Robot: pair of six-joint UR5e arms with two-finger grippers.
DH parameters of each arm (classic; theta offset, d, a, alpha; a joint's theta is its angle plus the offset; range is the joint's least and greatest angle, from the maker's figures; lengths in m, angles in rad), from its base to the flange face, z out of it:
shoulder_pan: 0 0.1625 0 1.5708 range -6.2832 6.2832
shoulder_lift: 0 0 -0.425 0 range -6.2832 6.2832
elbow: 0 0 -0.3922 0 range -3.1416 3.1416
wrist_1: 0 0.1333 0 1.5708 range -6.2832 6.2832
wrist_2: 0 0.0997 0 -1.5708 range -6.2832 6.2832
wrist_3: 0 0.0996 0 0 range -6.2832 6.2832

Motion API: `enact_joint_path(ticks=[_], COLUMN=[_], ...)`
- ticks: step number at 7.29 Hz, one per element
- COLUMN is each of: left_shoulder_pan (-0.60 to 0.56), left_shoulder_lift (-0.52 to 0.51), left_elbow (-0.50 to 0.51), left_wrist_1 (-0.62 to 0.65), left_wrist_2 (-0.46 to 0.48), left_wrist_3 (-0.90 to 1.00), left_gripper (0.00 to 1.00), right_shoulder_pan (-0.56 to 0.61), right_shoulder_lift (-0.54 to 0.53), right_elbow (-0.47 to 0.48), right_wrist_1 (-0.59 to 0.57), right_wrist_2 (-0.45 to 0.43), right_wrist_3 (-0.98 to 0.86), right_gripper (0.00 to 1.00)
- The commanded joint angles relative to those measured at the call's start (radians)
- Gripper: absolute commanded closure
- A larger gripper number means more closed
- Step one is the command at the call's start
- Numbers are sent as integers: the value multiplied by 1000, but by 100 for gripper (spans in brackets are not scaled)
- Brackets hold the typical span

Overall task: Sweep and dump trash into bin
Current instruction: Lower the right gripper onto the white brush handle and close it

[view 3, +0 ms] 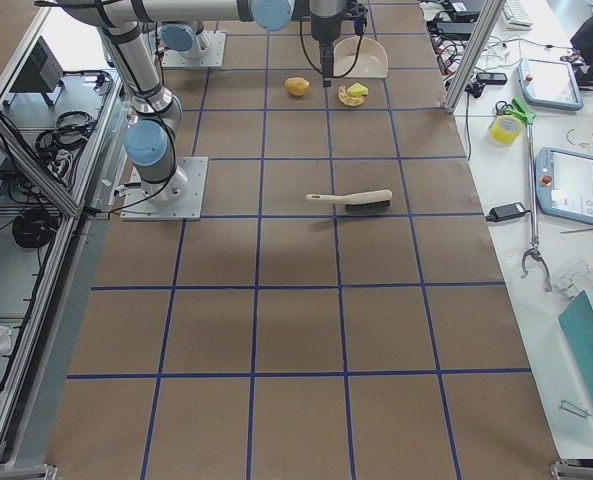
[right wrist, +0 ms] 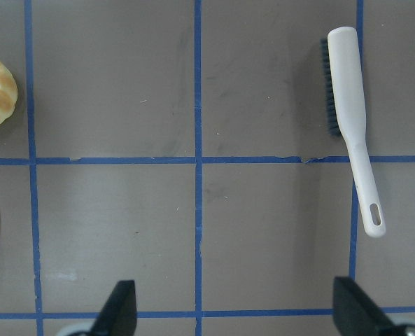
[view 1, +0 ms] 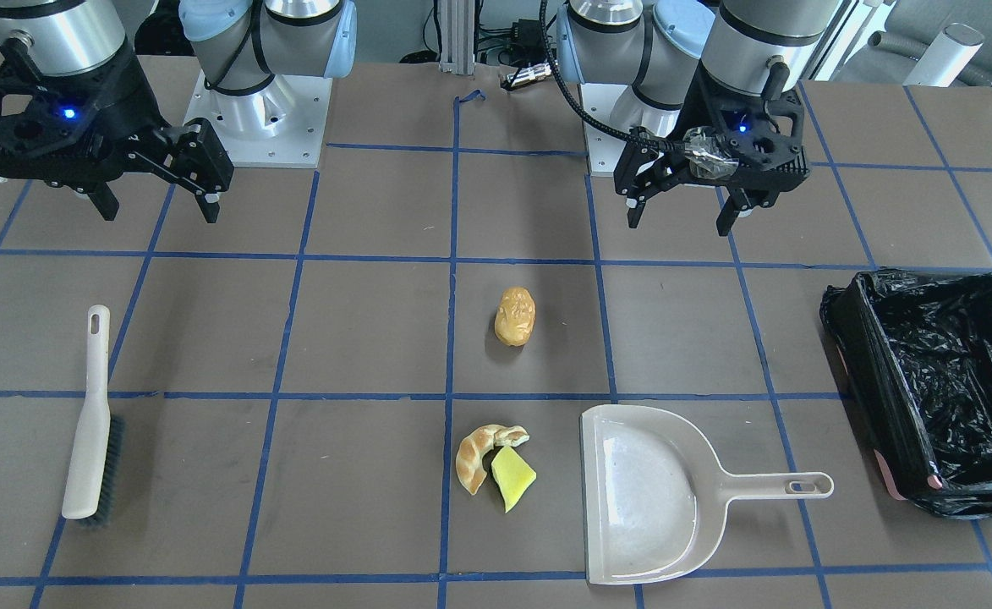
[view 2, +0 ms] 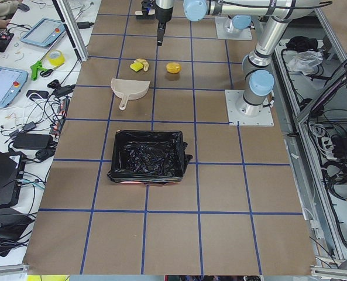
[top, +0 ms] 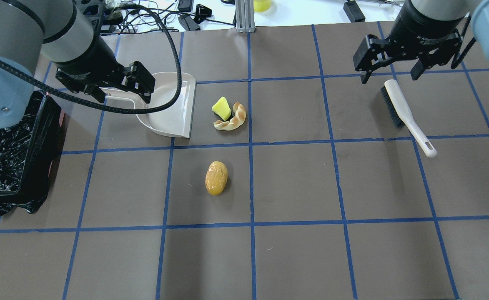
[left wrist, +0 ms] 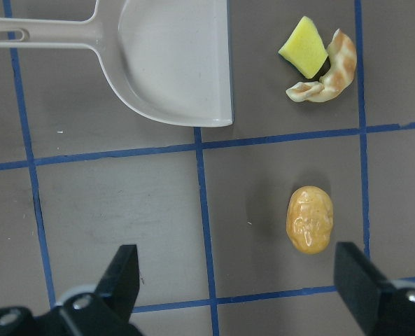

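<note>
Grey-brown gridded counter (view 1: 360, 321): left gripper (view 1: 680, 222) and right gripper (view 1: 161, 211) hover empty, fingers wide apart. Golden-brown potato-like lump (view 1: 515, 316) lies apart from curved tan bread piece (view 1: 472, 457) and yellow sponge wedge (view 1: 512, 478) beside beige plastic dustpan (view 1: 639, 499); swept, it may roll past.

Gridded table (view 1: 360, 321): trash (view 1: 515, 316), dustpan (view 1: 639, 495), brush (view 1: 90, 423), bin (view 1: 863, 381)

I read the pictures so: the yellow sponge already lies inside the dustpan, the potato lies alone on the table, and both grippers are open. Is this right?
Not quite. The yellow sponge lies on the table against the bread piece, outside the dustpan, which is empty; the exterior front-facing view shows it. The rest holds.
</note>
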Motion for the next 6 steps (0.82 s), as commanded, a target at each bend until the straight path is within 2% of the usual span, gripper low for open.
enact_joint_path(ticks=[1, 3, 6], left_shoulder_pan=[20, 19, 22], left_shoulder_lift=[4, -3, -3], left_elbow=[55, 73, 71], left_wrist_1=[-55, -83, -86], left_wrist_2=[12, 7, 12], left_wrist_3=[-1, -1, -1], left_gripper=[0, 0, 0], right_shoulder_pan=[0, -9, -151], right_shoulder_lift=[5, 21, 125], right_elbow=[2, 7, 37], right_wrist_1=[-1, -16, -33], right_wrist_2=[0, 0, -14], right_wrist_3=[1, -33, -319], right_gripper=[0, 0, 0])
